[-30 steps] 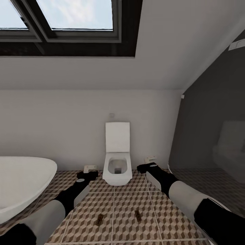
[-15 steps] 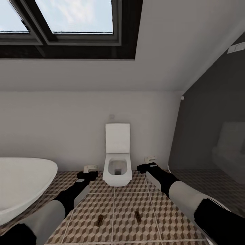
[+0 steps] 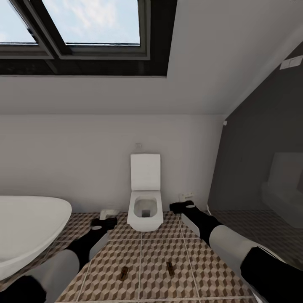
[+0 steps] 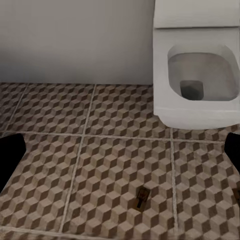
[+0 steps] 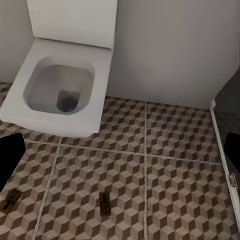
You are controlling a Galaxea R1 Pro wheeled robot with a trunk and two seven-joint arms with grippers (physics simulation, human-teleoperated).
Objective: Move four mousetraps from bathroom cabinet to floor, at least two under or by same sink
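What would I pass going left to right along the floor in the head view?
Tub → left hand → left mousetrap → toilet → right mousetrap → right hand.

floor [image 3: 160,248]: brown, beige and white cube pattern, pale grout
toilet [image 3: 145,206]: plain white
mousetraps [image 3: 124,274]: brown

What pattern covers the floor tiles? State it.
Brown, beige and white cubes on the floor, with pale grout lines; clearest in the left wrist view.
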